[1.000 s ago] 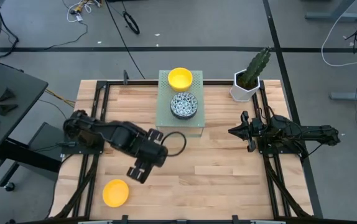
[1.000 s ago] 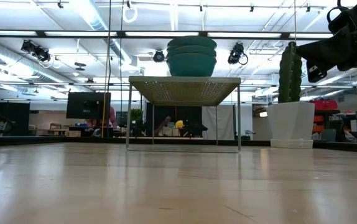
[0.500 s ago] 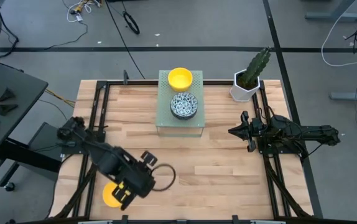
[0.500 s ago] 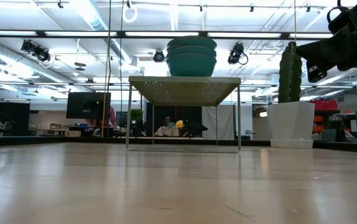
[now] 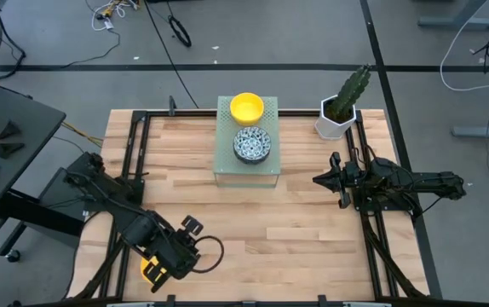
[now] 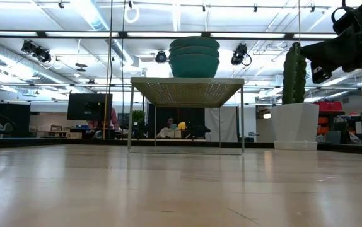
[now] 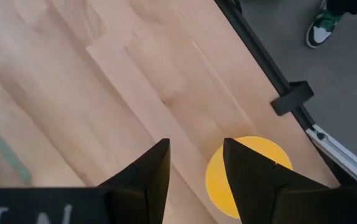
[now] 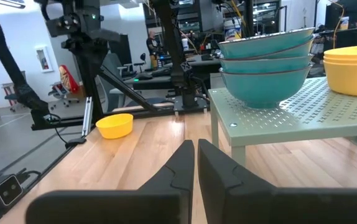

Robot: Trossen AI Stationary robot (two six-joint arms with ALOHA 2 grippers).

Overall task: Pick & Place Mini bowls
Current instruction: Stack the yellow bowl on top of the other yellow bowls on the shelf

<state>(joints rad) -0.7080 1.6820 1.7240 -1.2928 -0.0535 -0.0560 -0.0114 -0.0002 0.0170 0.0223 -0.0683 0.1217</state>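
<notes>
Wooden planks of the table fill my overhead feed, and the piece I care about is the lone yellow bowl lying flat near the table's front left corner, close to the dark rail along that edge. From above I see only a sliver of yellow, because the left gripper hangs directly over it. Through the left wrist camera its two dark fingers stand apart with bare wood between them, and the bowl sits just off the outer finger, partly covered by it, not between the two; I see nothing held.

Farther back, a pale green perforated stand sits at the table's rear centre. On it I make out a stack of blue-patterned bowls toward the front and a stack of yellow bowls behind it. The cactus pot stands at the rear right corner.

My right gripper waits over the right side of the table, pointing toward the stand, its fingers pressed together on nothing.
</notes>
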